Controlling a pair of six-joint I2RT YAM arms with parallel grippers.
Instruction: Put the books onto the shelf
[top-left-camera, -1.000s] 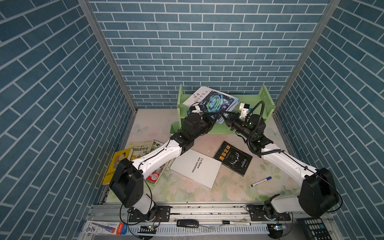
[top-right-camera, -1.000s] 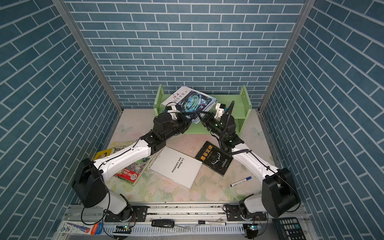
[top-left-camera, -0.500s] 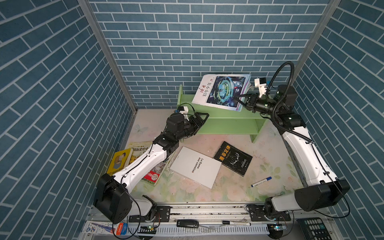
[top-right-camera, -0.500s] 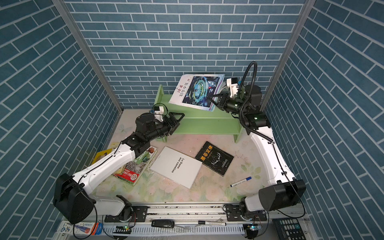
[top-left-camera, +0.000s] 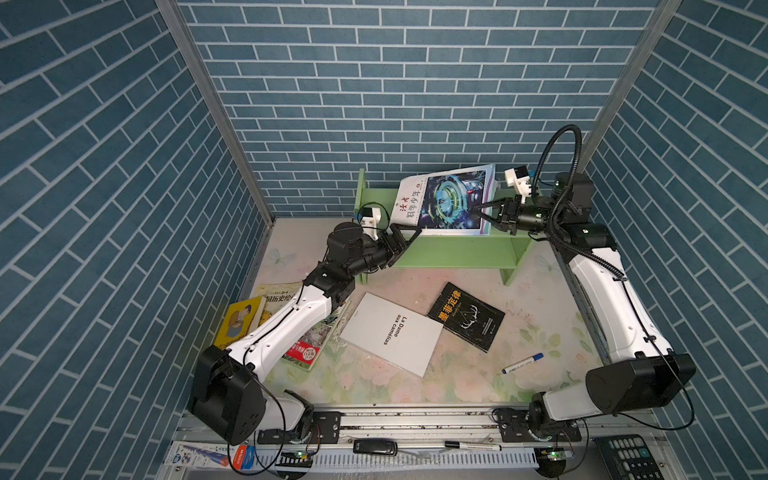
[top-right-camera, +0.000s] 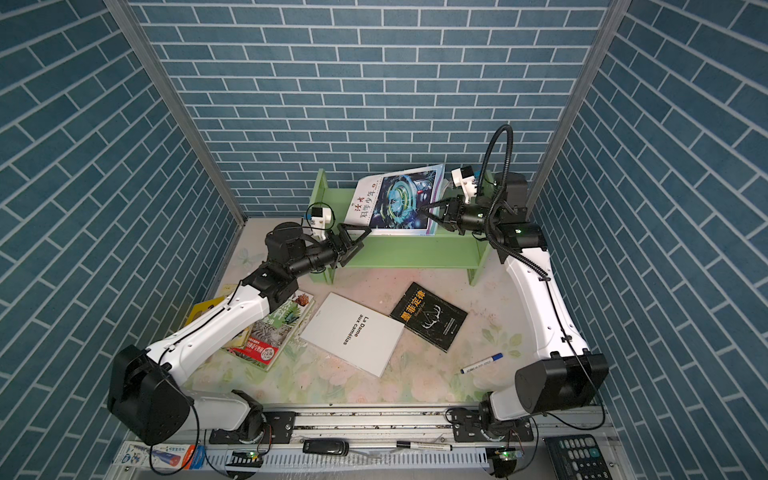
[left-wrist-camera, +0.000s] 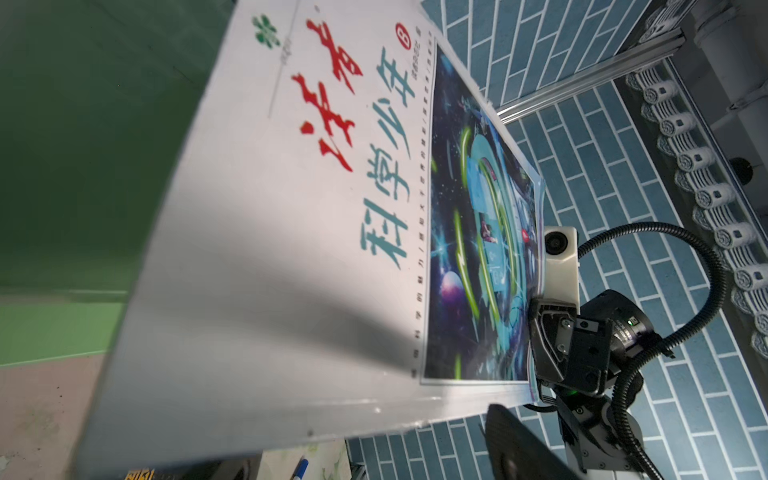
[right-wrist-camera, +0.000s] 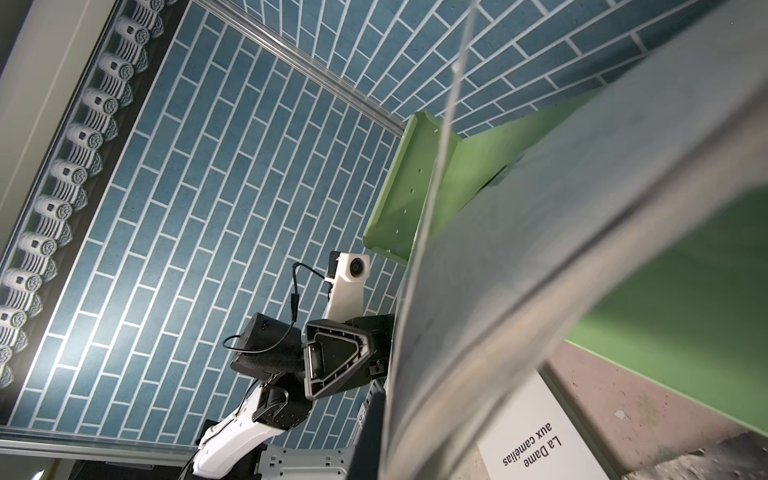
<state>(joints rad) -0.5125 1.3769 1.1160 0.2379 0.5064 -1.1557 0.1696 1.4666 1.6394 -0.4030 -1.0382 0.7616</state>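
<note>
Top views both put you in the middle of placing one book. The sci-fi book (top-left-camera: 446, 199) stands tilted over the top tier of the green shelf (top-left-camera: 457, 251), cover toward the camera. Your right claw (top-left-camera: 476, 210) is pinched tight on its right edge. I cannot tell whether its lower edge already bears on the board. Your left claw (top-left-camera: 406, 244) hangs just beside the book's lower left corner, jaws spread wide and empty.

The next move probably calls for easing the book back and down until it sits between the side panels, and only then opening the right claw. In the right wrist view the pages bow, so it looks floppy when held by one edge. It sits close to the front lip and could tip forward off the shelf. The empty left claw is well placed to steady that corner.

Five books wait on the bench (top-left-camera: 457, 376):
- The white book (top-left-camera: 390, 332) lies just beside the black book (top-left-camera: 465, 316).
- The green botanical book (top-right-camera: 282, 328), the yellow illustrated book (top-left-camera: 278, 293) and the yellow cartoon-man book (top-left-camera: 239, 322) lie overlapping.

Your left arm stretches over those three, so it must clear before you can reach them. The marker pen (top-left-camera: 521, 363) near the right arm is not yours to shelve.
</note>
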